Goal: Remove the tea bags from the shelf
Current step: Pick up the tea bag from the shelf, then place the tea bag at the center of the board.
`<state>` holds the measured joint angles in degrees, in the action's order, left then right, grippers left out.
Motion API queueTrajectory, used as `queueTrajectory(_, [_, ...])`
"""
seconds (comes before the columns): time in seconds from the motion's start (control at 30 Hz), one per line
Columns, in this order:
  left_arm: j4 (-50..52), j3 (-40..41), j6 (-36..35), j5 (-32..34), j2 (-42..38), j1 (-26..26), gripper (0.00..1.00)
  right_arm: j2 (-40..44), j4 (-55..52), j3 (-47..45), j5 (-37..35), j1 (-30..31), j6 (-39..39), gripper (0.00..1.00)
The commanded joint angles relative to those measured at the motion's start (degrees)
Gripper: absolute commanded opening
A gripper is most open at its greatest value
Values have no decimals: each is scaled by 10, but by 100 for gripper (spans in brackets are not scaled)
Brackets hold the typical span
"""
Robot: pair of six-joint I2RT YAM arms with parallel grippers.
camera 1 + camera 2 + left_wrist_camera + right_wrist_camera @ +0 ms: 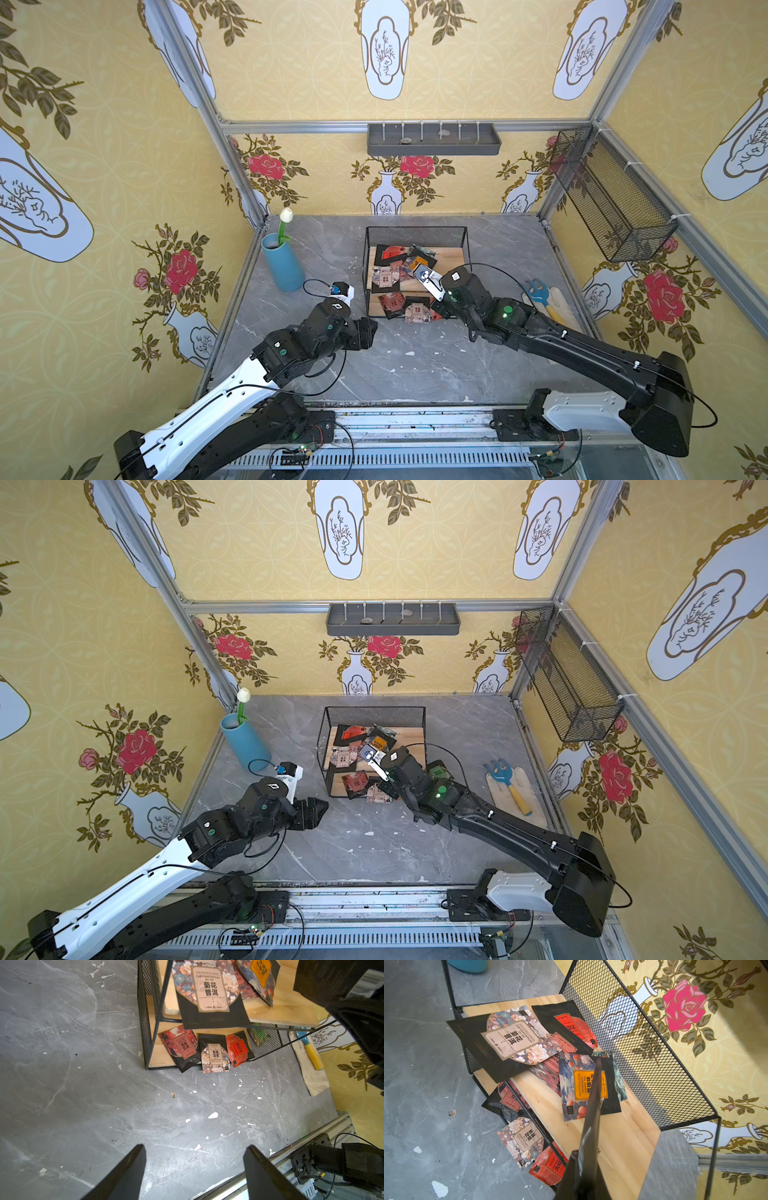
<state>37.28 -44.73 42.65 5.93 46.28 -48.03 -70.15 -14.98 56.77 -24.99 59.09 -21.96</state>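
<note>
Grey bench point(415, 365), shelf point(415, 235) mid-bench toward back edge | right gripper point(598, 1062) pinched shut, seemingly on orange tea bag point(580, 1084), upper board point(623, 1142) | left gripper point(195, 1146) wide open, empty | risk: thin edge pinch slips on lift, or drags overlapping tea bags point(510, 1041) off

One shelf point(417, 232), two boards point(623, 1136): three tea bags point(215, 1053) lay on the lower, at least five overlapped on the upper, exact count unclear, plus one green bag point(437, 771) beside it. Also counted one vase point(284, 270), one flower point(286, 215), one rake point(538, 291), one cloth point(524, 781), two arms point(582, 353).
</note>
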Motion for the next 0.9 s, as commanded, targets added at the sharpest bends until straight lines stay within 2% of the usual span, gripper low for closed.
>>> queueTrajectory(0.0, [-21,-4,0,-9,6,0,83,14,-14,8,-53,18,2,10])
queueTrajectory(0.33, [-47,-18,-13,-52,35,-1,83,74,-123,36,-181,71,61,10])
queueTrajectory(0.67, [-78,-26,-21,-77,69,-6,83,111,-269,83,-304,74,196,8])
queueTrajectory(0.77, [-87,-27,-22,-82,78,-7,83,108,-314,98,-309,49,239,8])
queueTrajectory(0.87, [-96,-27,-23,-89,86,-9,83,110,-328,101,-272,-20,260,8])
